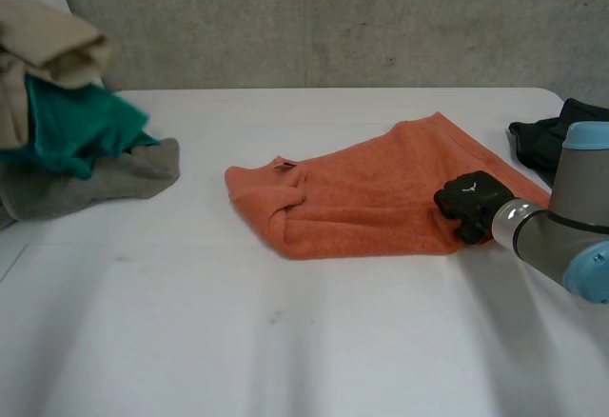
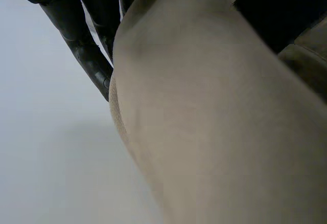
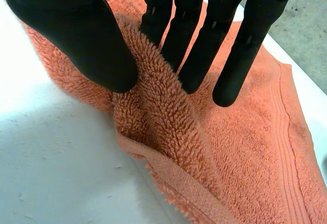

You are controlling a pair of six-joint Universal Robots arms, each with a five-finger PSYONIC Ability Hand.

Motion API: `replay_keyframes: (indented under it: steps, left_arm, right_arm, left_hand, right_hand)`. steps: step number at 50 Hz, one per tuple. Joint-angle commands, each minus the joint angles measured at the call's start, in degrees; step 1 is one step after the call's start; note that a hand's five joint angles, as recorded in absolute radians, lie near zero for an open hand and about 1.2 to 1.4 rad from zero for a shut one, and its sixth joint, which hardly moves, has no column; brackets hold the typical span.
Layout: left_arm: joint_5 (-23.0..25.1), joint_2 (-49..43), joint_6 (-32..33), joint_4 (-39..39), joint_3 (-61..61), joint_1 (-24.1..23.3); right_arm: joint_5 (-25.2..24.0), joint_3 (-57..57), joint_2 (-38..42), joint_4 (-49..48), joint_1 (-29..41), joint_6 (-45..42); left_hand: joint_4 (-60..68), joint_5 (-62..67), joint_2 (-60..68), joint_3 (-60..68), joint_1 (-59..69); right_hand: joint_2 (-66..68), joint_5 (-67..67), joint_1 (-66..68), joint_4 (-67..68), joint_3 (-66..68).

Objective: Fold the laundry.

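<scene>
An orange towel [image 1: 362,198] lies crumpled in the middle of the white table [image 1: 285,341]. My right hand [image 1: 473,205] is at its near right corner. In the right wrist view the thumb and fingers [image 3: 184,40] pinch up a ridge of the orange towel [image 3: 245,147] near its edge. In the left wrist view a beige cloth [image 2: 204,121] runs up between the fingers of my left hand [image 2: 84,50] and its thumb side, so that hand is shut on it. The beige cloth [image 1: 48,41] tops the laundry pile at the far left.
Under the beige cloth sit a teal garment [image 1: 76,131] and a grey one [image 1: 105,179], at the table's left edge. A black cloth [image 1: 547,141] lies at the back right, behind my right arm. A grey wall stands beyond the table.
</scene>
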Motion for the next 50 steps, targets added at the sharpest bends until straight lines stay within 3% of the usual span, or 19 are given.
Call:
replay_keyframes:
  steps: [1,2,4,9,20,32,38,43,50]
  left_arm:
    - [1.0,-1.5,0.2,2.5,-7.2,-1.6]
    - [0.6,-2.1,0.5,4.3,-8.5,-2.1]
    - [0.3,-2.5,1.1,5.7,-9.6,-2.6]
    - [-0.5,-3.1,4.0,7.7,-12.3,-3.0]
    - [0.2,2.4,2.5,6.7,-18.3,-3.7]
    - [3.1,18.5,-7.1,-2.4,-24.4,-6.4]
    - [3.7,24.1,-13.8,-3.2,-25.9,-8.2]
    - [3.5,25.5,-19.2,-4.5,-27.4,-12.6]
    - [4.5,21.6,-17.7,-5.4,-32.2,-21.8]
  right_arm:
    - [-0.2,0.4,-0.4,-0.2,-0.1,0.0]
    - [-0.2,0.4,-0.4,-0.2,-0.1,0.0]
    - [-0.2,0.4,-0.4,-0.2,-0.1,0.0]
    - [-0.3,0.4,-0.4,-0.1,-0.1,0.0]
    - [-0.3,0.6,-0.4,-0.2,0.1,0.1]
    - [-0.3,0.5,-0.8,0.2,0.2,0.5]
    - [-0.3,0.6,-1.2,0.2,0.3,0.6]
    - [-0.4,0.7,-2.3,0.6,0.3,1.8]
    - [-1.7,0.7,-3.8,1.4,0.1,2.6]
  left_hand:
    - [-8.4,-6.1,-9.2,-7.1,-5.3]
    - [-31.5,-29.2,-32.3,-30.2,-28.4]
    - [-47.8,-45.5,-48.6,-46.5,-44.7]
    - [-58.2,-55.9,-58.9,-56.9,-55.1]
    - [-58.2,-55.9,-58.9,-56.9,-55.1]
    - [-58.2,-55.9,-58.9,-56.9,-55.1]
    - [-58.2,-55.9,-58.9,-56.9,-55.1]
    - [-58.2,-55.9,-58.9,-56.9,-55.1]
    - [-58.2,-55.9,-58.9,-56.9,-55.1]
  right_hand:
    - [12.6,13.7,15.7,11.7,12.1]
    - [12.6,13.7,15.7,11.7,12.1]
    - [12.6,13.7,15.7,11.7,12.1]
    - [12.6,13.7,15.7,11.7,12.1]
    - [12.6,13.7,15.7,11.7,12.1]
    - [12.6,13.7,15.7,11.7,12.1]
    - [12.6,13.7,15.7,11.7,12.1]
    - [12.6,13.7,15.7,11.7,12.1]
    - [12.6,13.7,15.7,11.7,12.1]
